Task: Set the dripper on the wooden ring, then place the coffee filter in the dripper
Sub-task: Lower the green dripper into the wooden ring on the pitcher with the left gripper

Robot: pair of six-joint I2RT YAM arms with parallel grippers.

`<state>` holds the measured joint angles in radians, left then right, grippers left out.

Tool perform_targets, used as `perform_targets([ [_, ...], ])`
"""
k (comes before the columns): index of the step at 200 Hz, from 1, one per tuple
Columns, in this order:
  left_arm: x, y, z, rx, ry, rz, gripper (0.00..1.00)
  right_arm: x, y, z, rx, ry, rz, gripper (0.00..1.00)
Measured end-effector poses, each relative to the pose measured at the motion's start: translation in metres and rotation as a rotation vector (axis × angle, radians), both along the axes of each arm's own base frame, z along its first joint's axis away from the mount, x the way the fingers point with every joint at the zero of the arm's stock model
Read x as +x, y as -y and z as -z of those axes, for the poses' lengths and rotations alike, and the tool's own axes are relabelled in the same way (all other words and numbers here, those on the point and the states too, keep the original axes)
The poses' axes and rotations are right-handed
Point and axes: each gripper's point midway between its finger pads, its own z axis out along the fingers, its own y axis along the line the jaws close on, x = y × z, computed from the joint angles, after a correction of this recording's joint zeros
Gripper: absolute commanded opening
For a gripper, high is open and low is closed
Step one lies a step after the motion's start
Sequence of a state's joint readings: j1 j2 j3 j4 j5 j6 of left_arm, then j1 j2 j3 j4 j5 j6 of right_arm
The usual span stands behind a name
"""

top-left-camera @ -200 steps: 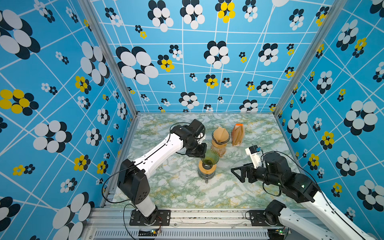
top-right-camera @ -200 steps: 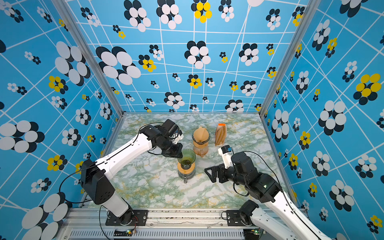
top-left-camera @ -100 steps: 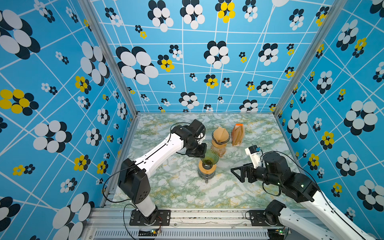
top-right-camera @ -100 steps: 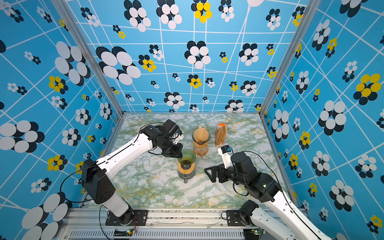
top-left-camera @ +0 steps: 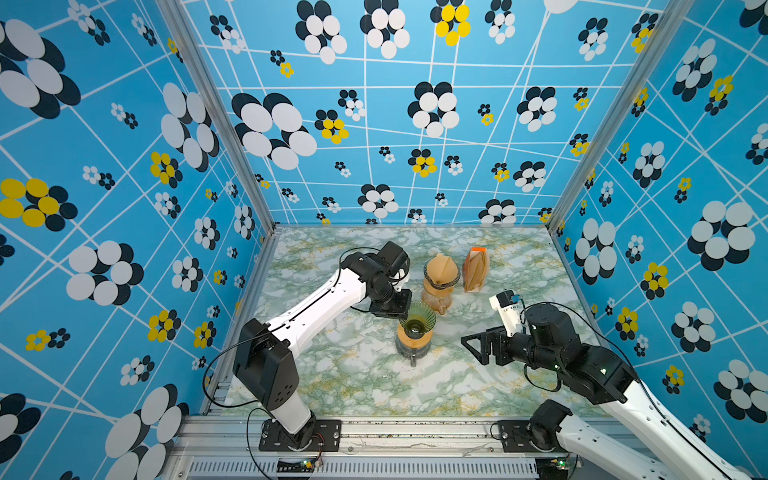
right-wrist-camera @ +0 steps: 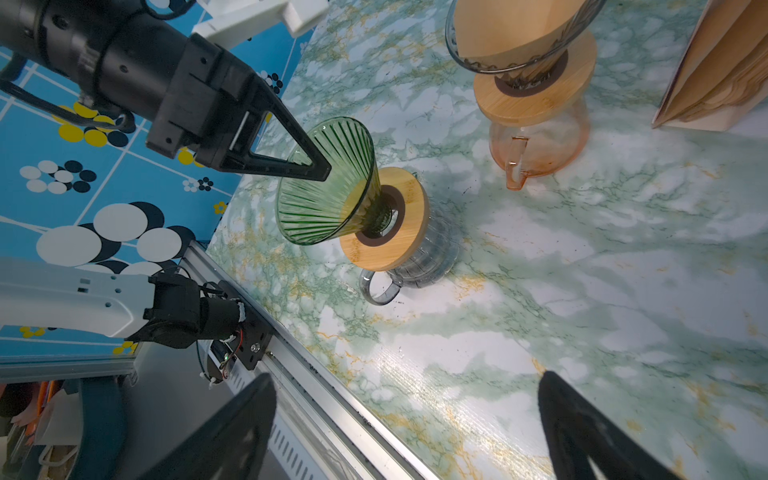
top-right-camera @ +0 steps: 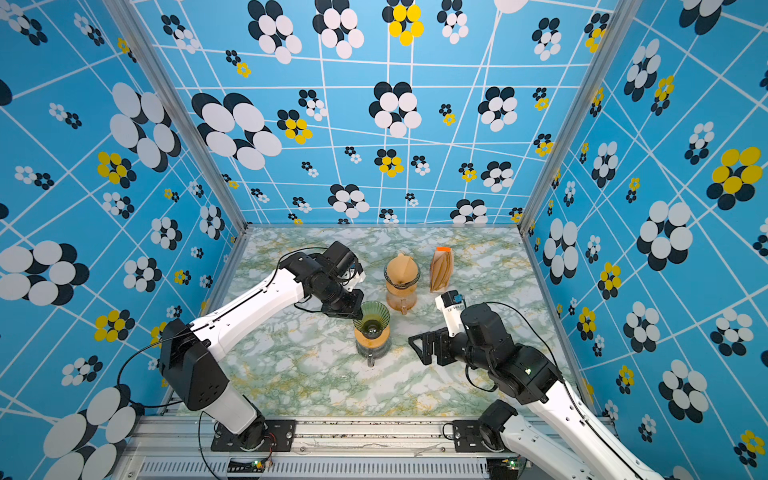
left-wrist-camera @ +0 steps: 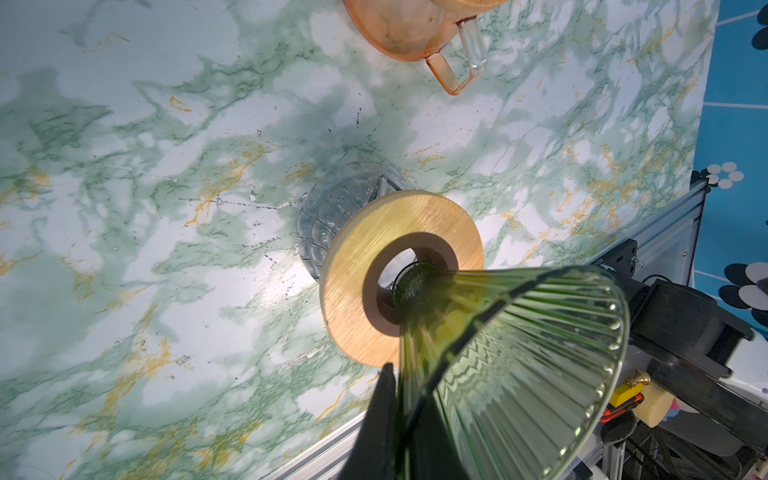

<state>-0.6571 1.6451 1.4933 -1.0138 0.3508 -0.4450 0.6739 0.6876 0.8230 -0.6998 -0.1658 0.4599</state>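
Left gripper (top-left-camera: 400, 312) clamped on dripper (top-left-camera: 417, 322) rim. Right gripper (top-left-camera: 473, 352) wide open, empty; filter stack (top-left-camera: 476, 270) sits above it in a top view, nearer that arm.

Bright even light; soft shadows; table (left-wrist-camera: 286, 286) glare; right gripper (right-wrist-camera: 407, 376) blurred close-up.

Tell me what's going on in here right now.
The left gripper is shut on the rim of the green dripper, whose stem sits in the wooden collar of a clear carafe. That dripper holds no filter. The right gripper hangs open and empty beside it. Behind, another dripper on an orange carafe already has a brown filter in it, and a stack of filters stands next to that.
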Motion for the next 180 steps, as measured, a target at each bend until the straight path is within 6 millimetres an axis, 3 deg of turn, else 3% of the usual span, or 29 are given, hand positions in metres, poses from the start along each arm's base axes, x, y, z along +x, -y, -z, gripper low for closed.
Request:
perform_targets([
  [180, 0.0, 0.0, 0.012, 0.001, -0.005, -0.007, 0.1, 0.0, 0.0, 0.006, -0.01, -0.012, 0.0, 0.99],
])
